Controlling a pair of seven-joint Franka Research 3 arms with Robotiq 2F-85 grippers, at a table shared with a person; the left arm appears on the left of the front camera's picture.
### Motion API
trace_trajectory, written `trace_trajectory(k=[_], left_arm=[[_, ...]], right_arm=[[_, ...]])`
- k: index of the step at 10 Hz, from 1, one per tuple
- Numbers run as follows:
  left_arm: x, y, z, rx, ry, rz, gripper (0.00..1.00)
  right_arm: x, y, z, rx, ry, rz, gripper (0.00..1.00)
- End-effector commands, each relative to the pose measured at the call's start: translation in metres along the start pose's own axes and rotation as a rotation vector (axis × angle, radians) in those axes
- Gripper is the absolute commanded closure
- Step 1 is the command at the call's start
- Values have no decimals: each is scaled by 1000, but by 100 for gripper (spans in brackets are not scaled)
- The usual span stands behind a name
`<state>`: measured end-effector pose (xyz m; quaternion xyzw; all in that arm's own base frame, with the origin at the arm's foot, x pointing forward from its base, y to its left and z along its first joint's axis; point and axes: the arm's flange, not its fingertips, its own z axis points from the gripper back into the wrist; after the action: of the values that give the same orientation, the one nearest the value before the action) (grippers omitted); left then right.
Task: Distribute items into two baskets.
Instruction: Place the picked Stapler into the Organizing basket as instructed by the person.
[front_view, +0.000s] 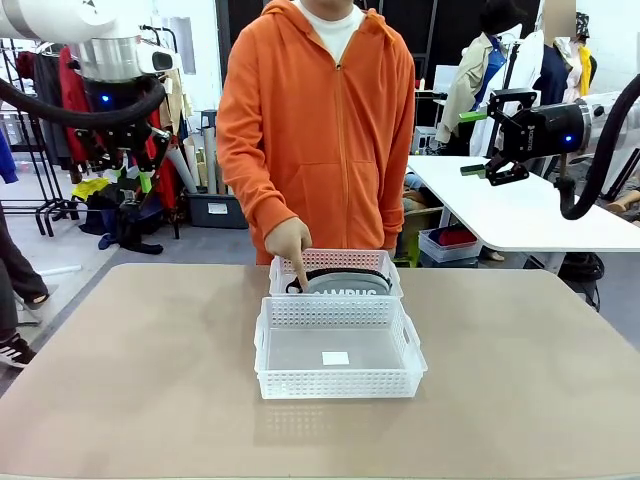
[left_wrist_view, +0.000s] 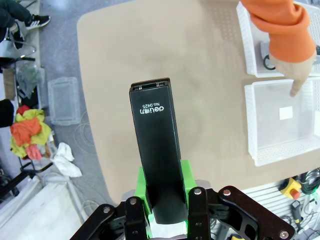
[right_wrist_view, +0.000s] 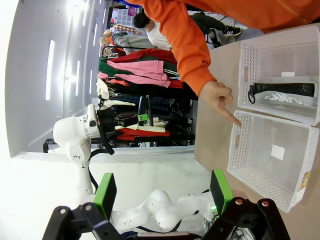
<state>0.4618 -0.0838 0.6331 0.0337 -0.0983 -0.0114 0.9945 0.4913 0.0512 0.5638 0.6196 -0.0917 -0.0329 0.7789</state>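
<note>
A small black stapler is held roughly level by one end between the green pads of my left gripper, which is shut on it. That gripper hangs high at the far left, well clear of the table. Two white lattice baskets sit mid-table, one behind the other. The near basket holds just a white label. The far basket holds the grey pouch with its black strap. A person's hand points a finger down at the near basket's far left corner. My right gripper hovers open at the upper right, its pads wide apart.
The person in an orange hoodie stands at the table's far edge behind the baskets. The brown tabletop spreads wide on both sides of them. A white side table stands at the right, beyond the edge. Clothes racks fill the background.
</note>
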Motion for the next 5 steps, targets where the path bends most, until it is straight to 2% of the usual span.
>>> trace_trajectory(k=[1, 2, 5], left_arm=[[-2, 2, 3, -2, -1, 1, 100], [0, 0, 0, 0, 0, 0, 100], [4, -46, 14, -62, -30, -379, 100]], right_arm=[[1, 4, 1, -3, -6, -3, 0], [1, 4, 1, -3, -6, -3, 0], [1, 4, 1, -3, -6, -3, 0]])
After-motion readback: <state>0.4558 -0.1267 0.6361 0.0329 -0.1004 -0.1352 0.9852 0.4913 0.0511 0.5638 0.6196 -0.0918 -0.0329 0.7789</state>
